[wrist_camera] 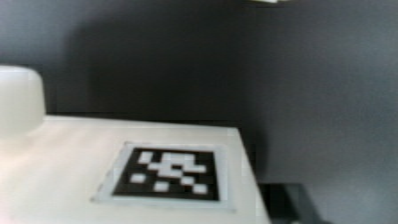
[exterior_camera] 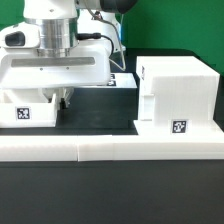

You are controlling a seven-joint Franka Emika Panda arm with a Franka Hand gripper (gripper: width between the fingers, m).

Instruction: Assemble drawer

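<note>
The drawer's tall white casing (exterior_camera: pixel 178 88) stands at the exterior view's right, with a tag low on its front. A small white tray (exterior_camera: pixel 24 108) with a tag on its front sits at the exterior view's left, behind the rail. My gripper (exterior_camera: pixel 64 101) hangs down from the wide white hand at the tray's right end. In the wrist view the tray's tagged face (wrist_camera: pixel 173 172) fills the lower part, very close. One dark fingertip (wrist_camera: pixel 295 198) shows just beside its edge and the other finger is hidden. A rounded white part (wrist_camera: pixel 16 96) shows beyond the tray.
A long low white border rail (exterior_camera: pixel 110 150) runs across the front. The marker board (exterior_camera: pixel 124 80) lies behind, between the hand and the casing. Dark table (exterior_camera: pixel 100 108) shows between tray and casing.
</note>
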